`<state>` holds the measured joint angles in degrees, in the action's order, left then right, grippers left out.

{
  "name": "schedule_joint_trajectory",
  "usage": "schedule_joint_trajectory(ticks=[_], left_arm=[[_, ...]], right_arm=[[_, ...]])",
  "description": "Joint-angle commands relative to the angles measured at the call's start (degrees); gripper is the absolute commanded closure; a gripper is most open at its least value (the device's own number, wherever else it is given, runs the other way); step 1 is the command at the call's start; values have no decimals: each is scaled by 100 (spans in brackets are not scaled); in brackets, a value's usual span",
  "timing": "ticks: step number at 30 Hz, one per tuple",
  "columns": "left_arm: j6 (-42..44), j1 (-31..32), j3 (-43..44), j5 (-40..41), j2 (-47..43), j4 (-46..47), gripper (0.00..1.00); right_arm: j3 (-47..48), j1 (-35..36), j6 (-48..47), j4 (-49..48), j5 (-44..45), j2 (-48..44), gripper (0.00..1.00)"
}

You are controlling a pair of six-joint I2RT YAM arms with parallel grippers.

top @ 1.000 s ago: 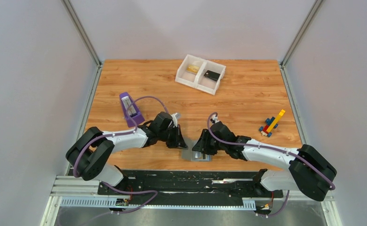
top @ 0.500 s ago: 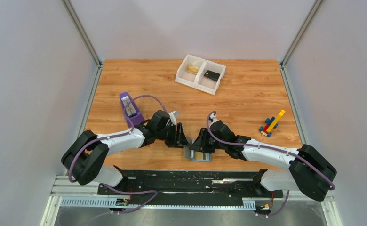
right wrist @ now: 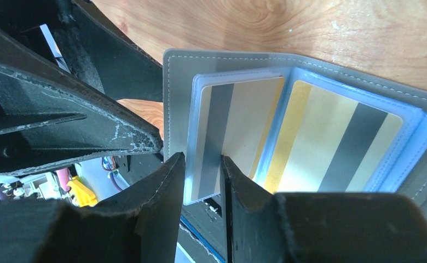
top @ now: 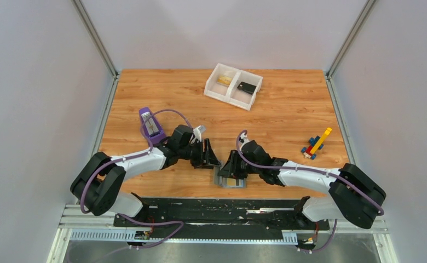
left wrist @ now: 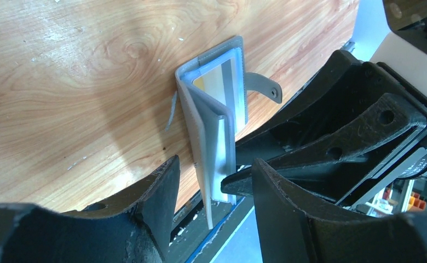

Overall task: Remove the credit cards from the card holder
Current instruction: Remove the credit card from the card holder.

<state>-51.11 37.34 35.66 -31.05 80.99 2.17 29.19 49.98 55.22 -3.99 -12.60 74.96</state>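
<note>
Near table edge: card holder (top: 230,179) lies open on the wood, between the two arms. Gold-and-grey striped credit cards (right wrist: 332,159) sit in its clear sleeves. One sleeve stands up from the fold. Jaws of left gripper (left wrist: 211,170) stand apart, holding nothing, just beside the holder. Fingertips of right gripper (right wrist: 200,164) are close together at the raised sleeve's edge; cannot tell if they pinch it. Farther out: purple object (top: 151,125) left, toy bricks (top: 316,144) right. At the back, white tray (top: 226,99), black piece (top: 247,86) in its right compartment.

Credit cards (right wrist: 332,148) sit inside card holder (right wrist: 177,98) on table (right wrist: 310,27).
</note>
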Motion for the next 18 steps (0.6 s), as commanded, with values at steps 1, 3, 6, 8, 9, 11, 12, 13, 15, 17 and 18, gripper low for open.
schedule_joint_trajectory(ticks=[1,3,6,8,9,11,12,13,15,17,18], left_arm=[[89,-16,107,-117,21,202,41],[133,-16,130,-119,86,203,43],[191,-16,188,-183,224,212,47],[221,-14,216,-227,288,227,48],[230,-12,219,-244,300,229,49],[257,-11,244,-272,323,229,49],[267,-10,258,-280,326,219,49],[286,-10,267,-273,328,203,48],[313,-16,276,-267,317,177,46],[316,-16,275,-265,306,168,45],[319,-16,279,-263,300,167,44]], right_arm=[[114,67,-104,-354,-108,63,70],[105,66,-112,-369,-112,72,71],[96,66,-129,-370,-103,80,71],[83,67,-130,-366,-95,85,72],[79,72,-134,-366,-86,95,73],[72,70,-130,-381,-101,111,75],[62,75,-133,-399,-121,119,76],[61,74,-131,-431,-160,124,76],[52,86,-149,-541,-268,124,72],[56,130,-180,-612,-287,99,67],[52,141,-193,-638,-287,90,66]])
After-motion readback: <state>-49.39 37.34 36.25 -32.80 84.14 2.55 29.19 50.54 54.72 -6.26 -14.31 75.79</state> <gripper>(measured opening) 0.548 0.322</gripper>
